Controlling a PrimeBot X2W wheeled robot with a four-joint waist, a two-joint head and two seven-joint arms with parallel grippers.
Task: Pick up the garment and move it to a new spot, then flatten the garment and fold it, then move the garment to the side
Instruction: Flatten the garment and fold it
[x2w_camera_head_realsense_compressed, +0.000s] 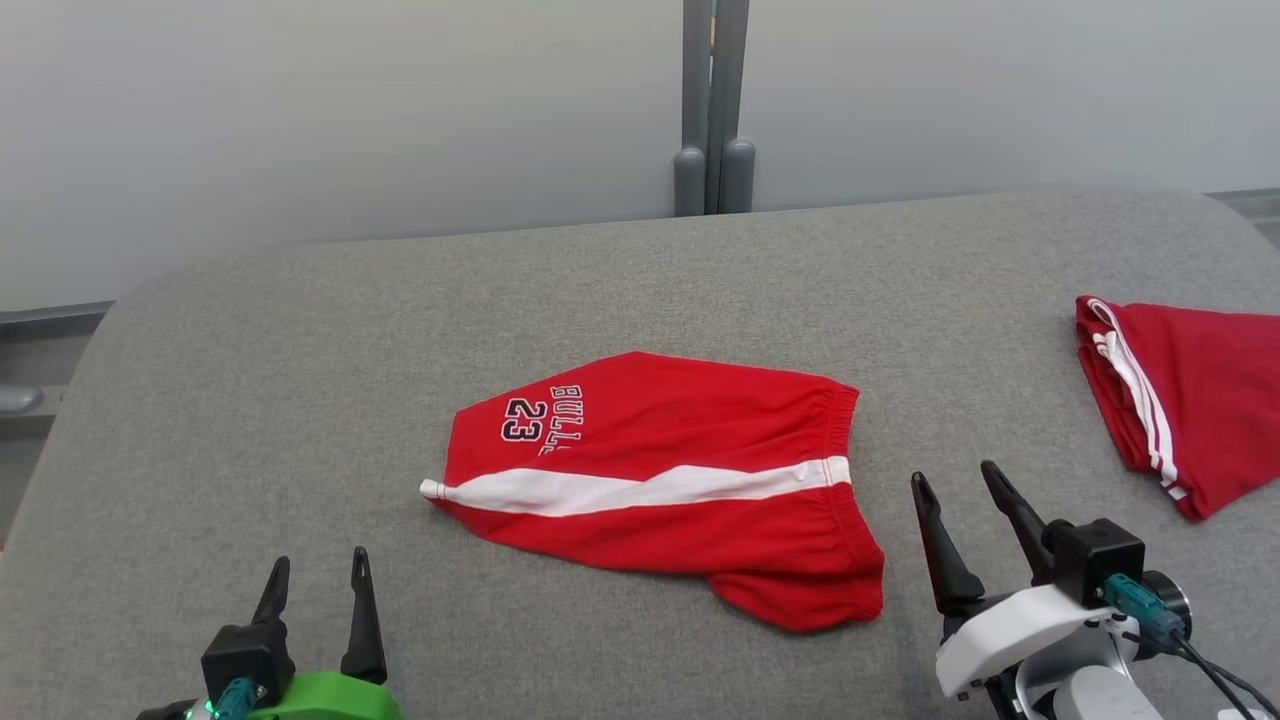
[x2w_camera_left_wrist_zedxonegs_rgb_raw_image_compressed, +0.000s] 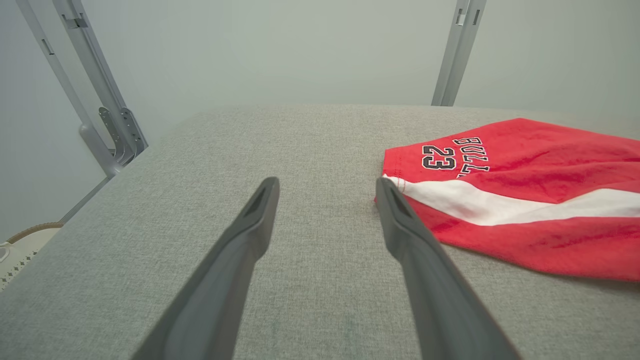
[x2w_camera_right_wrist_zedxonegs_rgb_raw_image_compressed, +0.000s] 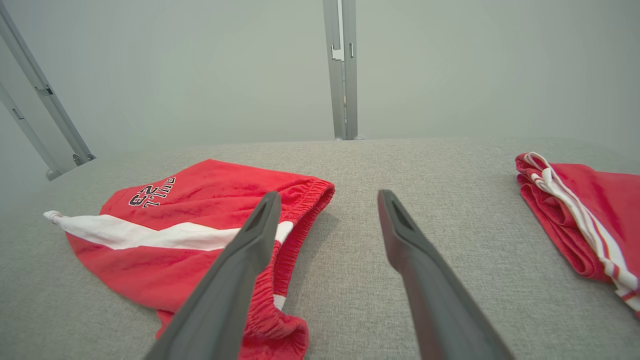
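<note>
While the left gripper (x2w_camera_head_realsense_compressed: 320, 557) and right gripper (x2w_camera_head_realsense_compressed: 952, 472) gape empty, the red shorts (x2w_camera_head_realsense_compressed: 660, 480) lie crosswise, waistband pointing right.

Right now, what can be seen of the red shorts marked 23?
The red shorts look like soft knit cloth, with a white side stripe, a dark 23 and partial lettering near the leg hem, and a gathered elastic waistband. They lie flat on the grey cloth surface, a bunched part poking out at the waistband end.
</note>
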